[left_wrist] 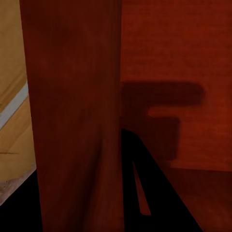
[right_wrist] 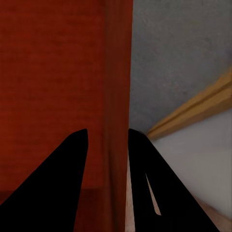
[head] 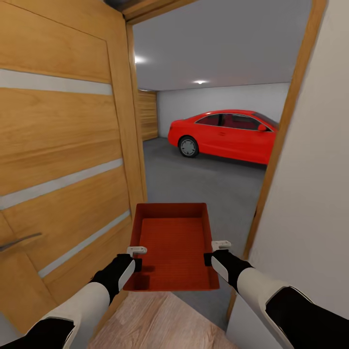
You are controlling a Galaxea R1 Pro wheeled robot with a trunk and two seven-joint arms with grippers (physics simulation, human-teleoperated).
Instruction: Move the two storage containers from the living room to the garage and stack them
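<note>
Both grippers, left (head: 137, 257) and right (head: 214, 252), pinch your container (head: 172, 245) walls; watch door (head: 63, 145) and frame (head: 276, 145) — a clip could knock it loose.

Head looks down; wrists, seemingly inches off, share container (head: 174, 245).

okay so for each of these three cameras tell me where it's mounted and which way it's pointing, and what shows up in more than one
Head view: on the robot's head, facing forward and down through the doorway at the garage floor and red car; both forearms, left gripper and right gripper show.
Left wrist view: on the left arm, looking along its dark fingers at the storage container wall.
Right wrist view: on the right arm; its fingers straddle the container's other wall.
Shared: the red-orange container appears in all three.
</note>
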